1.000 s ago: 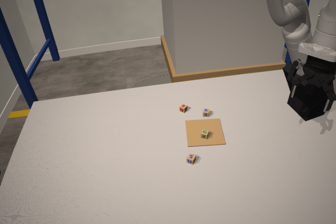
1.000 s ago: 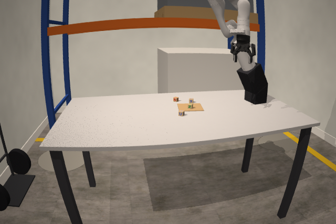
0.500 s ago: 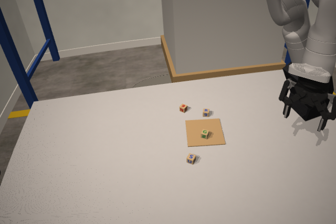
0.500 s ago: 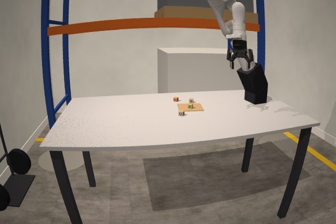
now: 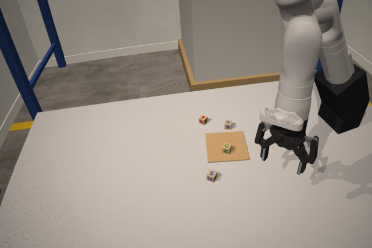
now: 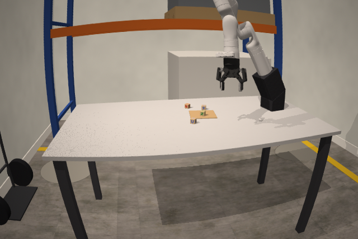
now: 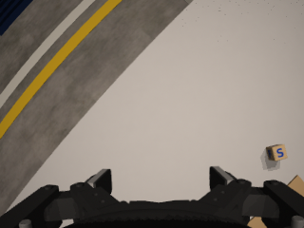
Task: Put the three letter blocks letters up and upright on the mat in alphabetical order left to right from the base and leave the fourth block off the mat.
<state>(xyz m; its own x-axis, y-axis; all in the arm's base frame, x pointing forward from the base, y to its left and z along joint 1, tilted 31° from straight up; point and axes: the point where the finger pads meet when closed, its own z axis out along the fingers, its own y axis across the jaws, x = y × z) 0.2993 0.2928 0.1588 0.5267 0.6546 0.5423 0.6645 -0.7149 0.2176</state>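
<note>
A tan square mat point(image 5: 226, 146) lies on the white table. A block with a green G on top point(image 5: 226, 147) sits on the mat, also seen in the exterior view point(image 6: 202, 113). A block with a blue S on top point(image 5: 211, 175) lies on the table in front of the mat and shows in the wrist view point(image 7: 276, 152). A block with a blue R on top point(image 5: 228, 124) and a red-lettered block point(image 5: 203, 119) lie on the table behind the mat. My gripper point(image 5: 283, 156) point(image 6: 231, 83) is open and empty, high above the table to the right of the mat.
The arm's black base point(image 5: 342, 98) stands at the table's back right. A large grey box point(image 5: 231, 29) stands behind the table. Blue rack posts point(image 6: 48, 51) stand at the left.
</note>
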